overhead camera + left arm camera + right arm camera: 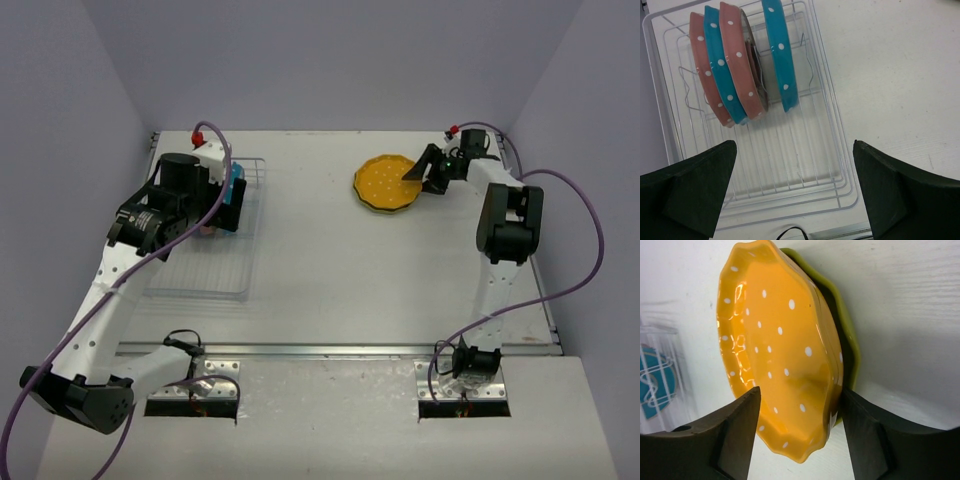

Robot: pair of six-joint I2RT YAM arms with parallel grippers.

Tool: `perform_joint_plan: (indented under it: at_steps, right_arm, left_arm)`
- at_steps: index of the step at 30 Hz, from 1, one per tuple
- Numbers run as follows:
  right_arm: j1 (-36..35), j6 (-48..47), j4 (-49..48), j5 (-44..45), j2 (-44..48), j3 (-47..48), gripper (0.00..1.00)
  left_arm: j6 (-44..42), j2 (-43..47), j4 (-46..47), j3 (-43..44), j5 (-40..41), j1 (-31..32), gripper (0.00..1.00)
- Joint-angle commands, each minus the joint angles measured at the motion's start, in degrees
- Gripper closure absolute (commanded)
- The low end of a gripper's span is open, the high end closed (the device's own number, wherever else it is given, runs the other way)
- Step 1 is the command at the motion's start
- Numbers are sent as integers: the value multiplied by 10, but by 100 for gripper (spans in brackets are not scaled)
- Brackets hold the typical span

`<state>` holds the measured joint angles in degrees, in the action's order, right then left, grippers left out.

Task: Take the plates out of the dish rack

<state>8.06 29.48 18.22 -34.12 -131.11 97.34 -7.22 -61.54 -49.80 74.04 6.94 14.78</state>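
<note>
The move now falls to the left gripper [794,150], which hangs over the dish rack [790,165] with its jaws spread as wide as they go and nothing between them. In its wrist view the four plates left to unload stand on edge in the far half of the rack. A blue plate [780,60] stands alone at 12 o'clock from the fingers. At 11 o'clock a pink plate [740,65], a second blue plate [722,70] and a second pink plate [702,70] lean close together. Each rim shows as a narrow strip running roughly from 12 to 6. The jaws close along the 9-to-3 line, so by my reading they already lie across a rim's thickness, and what is needed is a reach forward and down, not a turn of the wrist. The lone blue plate looks the easiest to take, being in line with the gap and clear on both faces. From above, the rack sits at about 9 o'clock on the table [320,270], under the left arm. The right gripper [800,392] is well apart at 1 o'clock. Its jaws stand partly apart astride the rim of the orange plate [775,340], which lies nested in the yellow-green plate [850,335] and seems to rest there on its own weight.
</note>
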Motion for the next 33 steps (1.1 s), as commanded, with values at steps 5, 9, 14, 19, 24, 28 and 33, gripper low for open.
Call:
perform_joint_plan:
  at_steps: [5, 9, 14, 19, 24, 28, 33]
  right_arm:
    - [-15, -94, -9, 159, 122, -35, 30]
    - [-31, -137, -25, 216, 146, -62, 30]
    - [-43, -149, -23, 214, 174, -81, 31]
    - [-65, -183, -24, 194, 245, -132, 29]
    - [-76, -193, 2, 157, 323, -179, 10]
    - [-77, -197, 16, 133, 389, -231, 1]
    - [-77, -199, 17, 112, 455, -291, 1]
  left_arm:
    - [13, 14, 24, 2, -7, -14, 0]
    - [21, 14, 24, 2, 1, -29, 0]
    - [32, 6, 24, 8, 37, -68, 0]
    - [44, -42, 15, 33, 9, -130, 7]
    - [25, -97, 27, 56, -60, -212, 26]
    - [-8, -161, 31, 98, -146, -273, 32]
    - [-52, -216, 35, 135, -173, -287, 35]
